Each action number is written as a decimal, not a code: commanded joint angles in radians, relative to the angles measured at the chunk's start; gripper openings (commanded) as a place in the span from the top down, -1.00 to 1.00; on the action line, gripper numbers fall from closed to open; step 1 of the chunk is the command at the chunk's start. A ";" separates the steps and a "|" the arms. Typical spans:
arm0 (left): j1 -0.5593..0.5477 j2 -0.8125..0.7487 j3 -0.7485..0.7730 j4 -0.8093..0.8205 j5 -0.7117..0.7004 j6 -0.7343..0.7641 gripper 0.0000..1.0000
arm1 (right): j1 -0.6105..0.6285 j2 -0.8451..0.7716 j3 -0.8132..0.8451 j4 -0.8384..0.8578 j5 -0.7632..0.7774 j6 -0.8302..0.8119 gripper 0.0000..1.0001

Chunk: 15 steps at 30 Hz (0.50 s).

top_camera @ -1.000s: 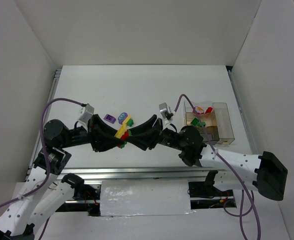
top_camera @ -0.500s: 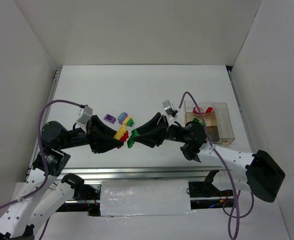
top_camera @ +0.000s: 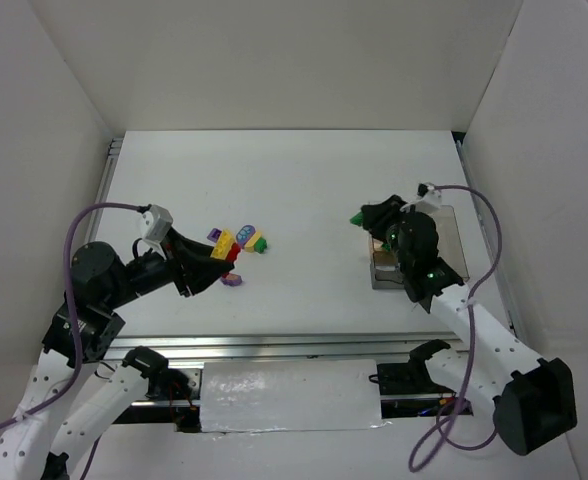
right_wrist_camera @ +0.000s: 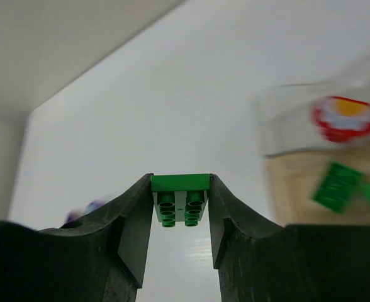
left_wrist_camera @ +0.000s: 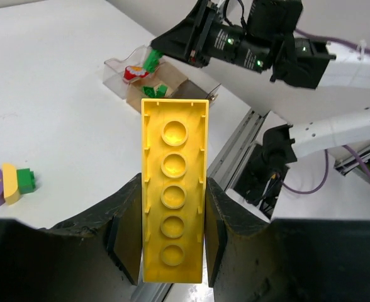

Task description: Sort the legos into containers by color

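Carry step: R end effector (right_wrist_camera: 180,187) pinches green lego (right_wrist_camera: 180,201) near containers (top_camera: 452,240); L end effector (left_wrist_camera: 173,211) pinches yellow lego (left_wrist_camera: 174,157). Next, prob: release green over the compartment w/ greens.

There are four green legos: one gripped green brick (right_wrist_camera: 179,200), one green block (top_camera: 258,243) on the surface (top_camera: 304,190), and two green pieces (right_wrist_camera: 336,185) in the containers (top_camera: 454,250). Two are yellow: a long yellow brick (left_wrist_camera: 174,189) and a rounded yellow piece (left_wrist_camera: 10,184). Three are purple: a purple square (top_camera: 215,234), a flower disc (top_camera: 244,232) and a purple bit (top_camera: 231,281). There is one red brick (top_camera: 233,252) and one red-and-yellow round piece (right_wrist_camera: 347,116). The number of bins cannot be told.
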State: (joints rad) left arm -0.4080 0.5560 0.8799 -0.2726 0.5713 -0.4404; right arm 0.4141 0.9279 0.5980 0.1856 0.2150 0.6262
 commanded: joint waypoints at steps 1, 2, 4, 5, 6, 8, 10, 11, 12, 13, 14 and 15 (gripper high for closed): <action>0.000 -0.018 0.013 -0.033 -0.034 0.049 1.00 | -0.165 0.011 0.031 -0.275 0.221 0.105 1.00; 0.000 -0.022 0.007 -0.018 -0.030 0.046 1.00 | -0.194 0.031 0.031 -0.281 0.215 0.115 1.00; 0.000 -0.024 -0.013 -0.010 -0.016 0.045 1.00 | -0.250 0.075 0.055 -0.305 0.231 0.125 1.00; 0.000 -0.025 -0.016 -0.013 -0.011 0.048 1.00 | -0.259 0.092 0.063 -0.325 0.242 0.124 1.00; 0.000 -0.024 -0.024 -0.014 -0.011 0.052 1.00 | -0.270 0.107 0.071 -0.325 0.244 0.121 1.00; 0.001 -0.024 -0.032 -0.013 -0.008 0.052 1.00 | -0.307 0.153 0.075 -0.302 0.215 0.107 1.00; 0.000 -0.019 -0.029 -0.017 0.004 0.057 1.00 | -0.334 0.193 0.077 -0.273 0.173 0.095 0.97; 0.000 -0.016 -0.027 -0.017 0.012 0.060 1.00 | -0.340 0.206 0.079 -0.275 0.173 0.096 0.96; 0.000 -0.016 -0.028 -0.017 0.015 0.060 1.00 | -0.342 0.218 0.086 -0.273 0.170 0.098 0.95; 0.000 -0.015 -0.029 -0.017 0.018 0.060 1.00 | -0.344 0.236 0.089 -0.265 0.156 0.092 0.95; 0.000 -0.013 -0.030 -0.016 0.019 0.060 1.00 | -0.345 0.244 0.091 -0.267 0.150 0.090 0.91; 0.000 -0.016 -0.027 -0.023 0.018 0.063 1.00 | -0.345 0.250 0.091 -0.265 0.149 0.090 0.86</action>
State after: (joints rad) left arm -0.4084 0.5415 0.8482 -0.3229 0.5663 -0.4061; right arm 0.0734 1.1641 0.6323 -0.0925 0.3740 0.7166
